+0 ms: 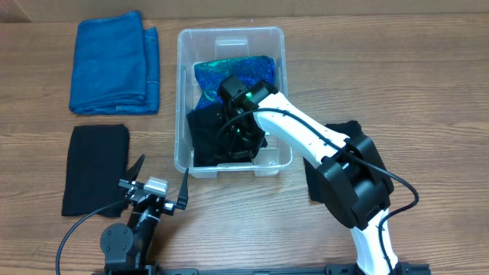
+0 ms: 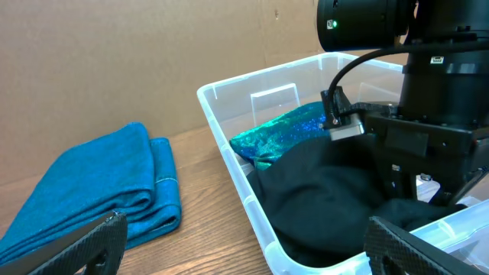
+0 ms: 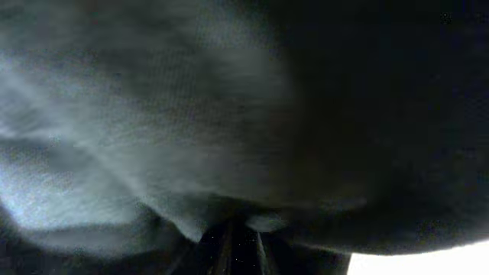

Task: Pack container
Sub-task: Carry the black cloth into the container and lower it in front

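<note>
- The container (image 1: 229, 37) sits near the middle of the counter (image 1: 412, 69). It is a clear bin with rounded corners and a rim, long side running away from the arms.
- Inside, a teal cloth (image 1: 229, 70) lies at the far end. It is shiny and speckled in the left wrist view.
- A black cloth (image 1: 203, 128) fills the near end, bunched up and overlapping the teal one's near edge.
- The right gripper (image 1: 241, 136) is down inside the container on the black cloth. The right wrist view is filled with dark fabric pressed close, and the gripper's jaws are shut, but I cannot tell whether they hold any of it.
- The left gripper (image 1: 163, 168) hangs over the counter just off the container's near left corner, jaws spread wide and holding nothing.
- A small white label (image 2: 425, 180) shows on the base beside the right arm. Its print is too small to read.
- A green light (image 1: 248, 95) glows on the right wrist.
- A folded blue towel (image 1: 114, 65) lies left of the container, near it but apart.
- A flat black cloth (image 1: 95, 168) lies nearer the arms, below the towel.
- Another dark cloth (image 1: 348, 127) lies right of the container, mostly hidden under the right arm.
- The counter is light wood grain. A plain brown wall (image 2: 153, 53) stands behind it.
</note>
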`<action>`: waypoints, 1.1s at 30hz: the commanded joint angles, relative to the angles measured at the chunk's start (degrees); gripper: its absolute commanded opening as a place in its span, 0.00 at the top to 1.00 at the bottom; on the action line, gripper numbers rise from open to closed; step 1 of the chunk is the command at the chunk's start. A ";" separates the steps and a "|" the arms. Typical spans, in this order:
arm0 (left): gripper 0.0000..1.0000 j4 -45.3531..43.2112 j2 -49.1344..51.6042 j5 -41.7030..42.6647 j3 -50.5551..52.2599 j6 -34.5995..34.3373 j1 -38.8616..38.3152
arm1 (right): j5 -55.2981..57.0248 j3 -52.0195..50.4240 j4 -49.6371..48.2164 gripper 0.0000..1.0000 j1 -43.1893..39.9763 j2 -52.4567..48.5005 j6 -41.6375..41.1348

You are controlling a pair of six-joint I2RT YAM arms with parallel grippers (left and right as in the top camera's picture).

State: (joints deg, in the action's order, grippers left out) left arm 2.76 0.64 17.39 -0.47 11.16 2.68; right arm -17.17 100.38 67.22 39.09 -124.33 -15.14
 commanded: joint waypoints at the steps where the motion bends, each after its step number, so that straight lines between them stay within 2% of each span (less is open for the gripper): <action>1: 0.00 -0.02 -0.37 0.04 0.22 1.07 0.31 | 9.25 1.79 2.43 0.86 -0.79 0.02 -0.09; 4: 0.00 -0.02 -0.37 0.04 0.22 1.07 0.31 | 18.73 12.26 9.11 0.78 -1.62 0.13 -2.03; 7: 0.00 -0.02 -0.37 0.04 0.22 1.07 0.31 | 15.98 21.35 12.52 0.76 -1.66 0.13 -1.27; 12: 0.00 -0.02 -0.37 0.04 0.22 1.07 0.31 | 5.44 15.80 13.42 0.86 -0.04 0.11 0.48; 17: 0.00 -0.02 -0.37 0.04 0.22 1.07 0.31 | -5.05 7.52 9.81 0.87 2.69 0.09 4.72; 24: 0.00 -0.02 -0.37 0.04 0.22 1.07 0.31 | -5.42 6.43 6.38 0.82 7.96 -0.13 4.72; 28: 0.00 -0.02 -0.37 0.04 0.22 1.07 0.31 | -3.17 6.43 5.64 0.82 7.93 -0.98 4.74; 33: 0.00 -0.02 -0.37 0.04 0.22 1.07 0.31 | -0.79 6.43 3.98 0.82 7.87 -6.73 6.64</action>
State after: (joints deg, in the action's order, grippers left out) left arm 2.76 0.64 17.39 -0.47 11.16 2.68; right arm -19.07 107.22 72.03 46.96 -126.89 -10.13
